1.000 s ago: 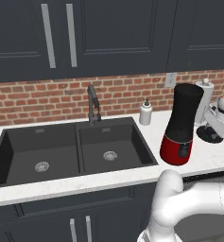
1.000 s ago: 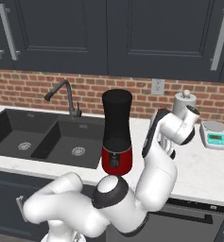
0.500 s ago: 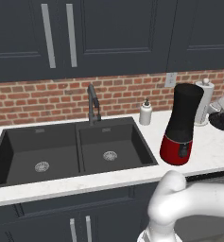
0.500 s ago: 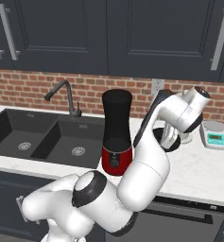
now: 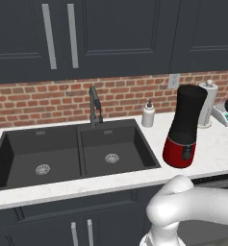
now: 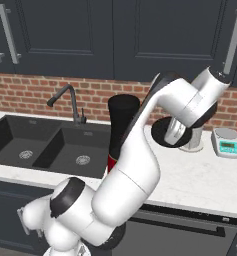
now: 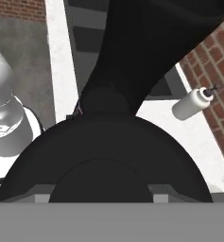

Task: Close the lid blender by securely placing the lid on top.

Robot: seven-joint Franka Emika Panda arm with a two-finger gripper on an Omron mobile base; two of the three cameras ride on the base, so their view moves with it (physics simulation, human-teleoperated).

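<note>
1. A rendered kitchen: a white stone surface (image 5: 216, 144) runs under dark cabinets and a red brick backsplash, with a black double sink (image 5: 72, 156) and dark faucet (image 5: 94, 104) set into it.
2. The blender (image 5: 185, 126), a tall black tapered jar on a glossy rounded red base with a dark front knob, stands upright on the surface just right of the sink. A small white soap bottle (image 5: 148, 115) sits behind it near the wall. The jar's top looks open.
3. The lid (image 6: 171, 133), a flat round black cap, is up in the air to the right of the jar and near its top height, held at the end of the white arm.
4. The gripper (image 6: 176, 131) has its fingers closed on the lid, by my reading. In the hand view the lid's black disc (image 7: 106, 158) fills the lower part and the jar (image 7: 146, 52) rises beyond it.
5. The step in hand looks like carrying the lid across to the jar's mouth; seating is not yet done.
6. To do it well:
   - keep the lid level, not tipped;
   - bring it directly over the jar's rim before lowering, not in from the side, to avoid nudging the tall jar over;
   - descend straight and press gently until it sits flush all round;
   - release only once it rests evenly.
7. A grey kitchen scale (image 6: 227, 143) lies further right, well apart.
</note>
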